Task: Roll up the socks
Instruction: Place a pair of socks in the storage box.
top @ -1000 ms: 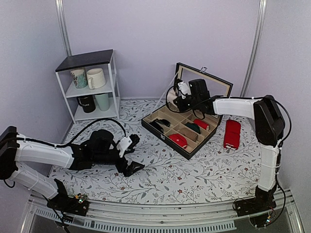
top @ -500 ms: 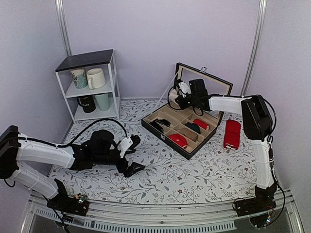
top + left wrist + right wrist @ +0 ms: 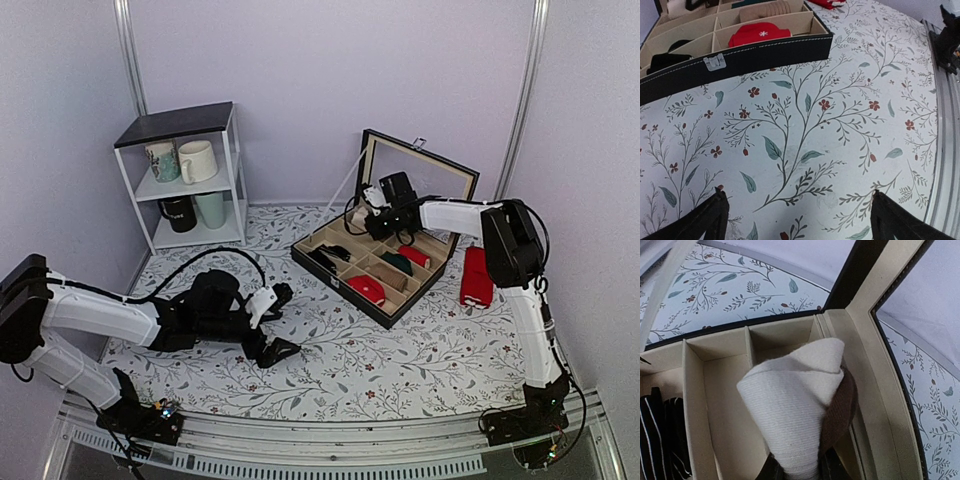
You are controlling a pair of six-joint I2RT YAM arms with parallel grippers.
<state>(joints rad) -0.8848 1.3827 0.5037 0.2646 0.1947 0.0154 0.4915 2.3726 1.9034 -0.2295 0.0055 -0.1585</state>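
Floral tablecloth (image 3: 420, 380): you're likely at the stowing step.
Overhead, your right gripper (image 3: 376, 214) hangs over the divider box (image 3: 335, 283). Left wrist: left gripper (image 3: 797, 212) gapes empty. Right wrist: it pinches the rolled socks (image 3: 795, 400) above a back compartment; lower, then release.

Item counts, top and wrist views.
2 arms (image 3: 100, 318); 1 white shelf (image 3: 175, 122) at table's 10 o'clock with 4 mugs (image 3: 197, 160); 1 open divider box (image 3: 330, 278) at 1 o'clock; inside it 2 red bundles (image 3: 366, 290), 1 dark green bundle (image 3: 397, 262), 1 black striped item (image 3: 328, 257); 1 cream-and-brown sock roll (image 3: 795, 395); 1 plain red pair (image 3: 477, 275) at box's 3 o'clock.
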